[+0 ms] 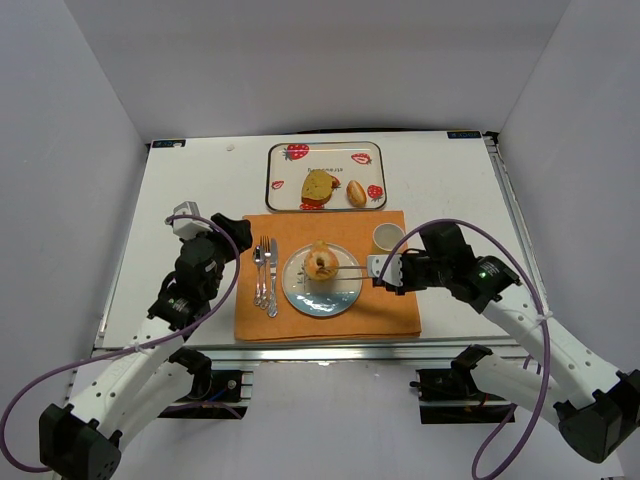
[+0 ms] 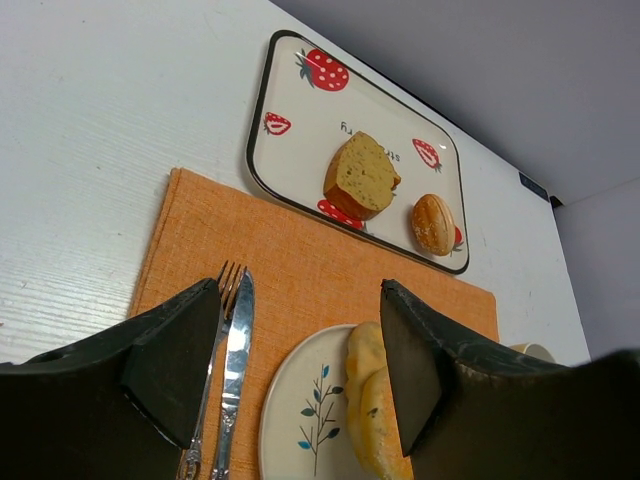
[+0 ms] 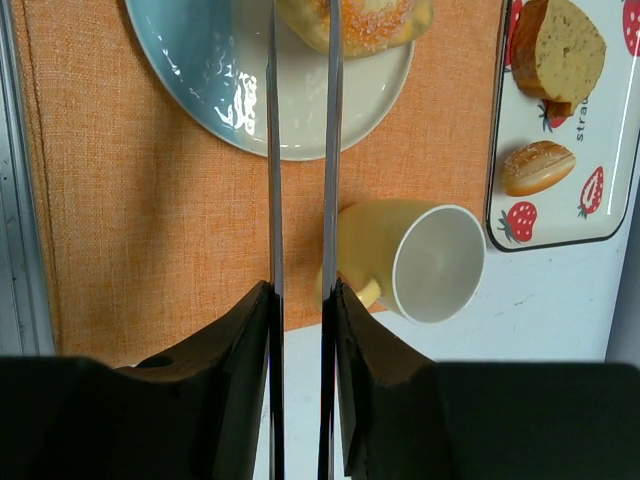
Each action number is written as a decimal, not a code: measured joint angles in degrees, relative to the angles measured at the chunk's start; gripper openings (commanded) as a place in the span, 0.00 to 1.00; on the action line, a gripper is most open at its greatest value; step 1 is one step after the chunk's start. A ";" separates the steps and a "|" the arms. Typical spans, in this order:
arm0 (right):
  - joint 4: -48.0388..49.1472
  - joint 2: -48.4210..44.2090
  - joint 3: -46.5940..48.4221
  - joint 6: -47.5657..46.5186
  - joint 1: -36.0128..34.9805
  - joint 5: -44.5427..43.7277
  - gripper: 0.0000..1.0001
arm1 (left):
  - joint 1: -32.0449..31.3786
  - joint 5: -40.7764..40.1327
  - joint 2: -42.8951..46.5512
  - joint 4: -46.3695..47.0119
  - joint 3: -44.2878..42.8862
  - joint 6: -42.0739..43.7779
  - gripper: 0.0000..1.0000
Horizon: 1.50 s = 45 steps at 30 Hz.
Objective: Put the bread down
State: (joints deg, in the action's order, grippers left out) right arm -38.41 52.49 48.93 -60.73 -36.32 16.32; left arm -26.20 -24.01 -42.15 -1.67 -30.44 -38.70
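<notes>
A round bread roll [image 1: 321, 264] lies on the pale blue plate [image 1: 308, 296] in the middle of the orange placemat [image 1: 400, 310]. My right gripper [image 1: 385, 270] is shut on metal tongs [image 1: 352, 270], whose two thin blades reach left to the roll's near side. In the right wrist view the blades [image 3: 274, 150] run over the plate [image 3: 200, 70] up to the roll [image 3: 370, 22]; their tips are cut off at the frame's top. My left gripper [image 1: 230, 232] is open and empty above the placemat's left edge, with the roll [image 2: 375, 400] between its fingers in its own view.
A strawberry-print tray [image 1: 275, 180] at the back holds a bread slice [image 1: 318, 187] and a small bun [image 1: 356, 192]. A cream cup [image 1: 388, 237] stands just right of the plate, close to my right gripper. A fork [image 1: 258, 268] and knife [image 1: 271, 275] lie left of the plate.
</notes>
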 measured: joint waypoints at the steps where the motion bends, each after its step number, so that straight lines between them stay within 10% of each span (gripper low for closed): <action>1: 0.02 0.07 -0.07 0.00 -0.02 -0.11 0.14 | 0.00 0.02 0.02 -0.02 0.00 -0.11 0.75; 15: 1.31 -0.17 -0.07 -1.27 0.00 -0.02 0.50 | 0.00 0.11 1.60 -0.02 0.00 -0.35 0.74; 45: 1.36 -2.54 -0.07 0.24 0.00 1.88 0.37 | 0.00 0.50 0.33 0.42 0.00 -0.33 0.74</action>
State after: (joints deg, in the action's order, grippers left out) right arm -37.06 49.95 48.86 -60.49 -36.32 18.20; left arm -26.20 -23.51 -41.82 -1.26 -30.44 -39.03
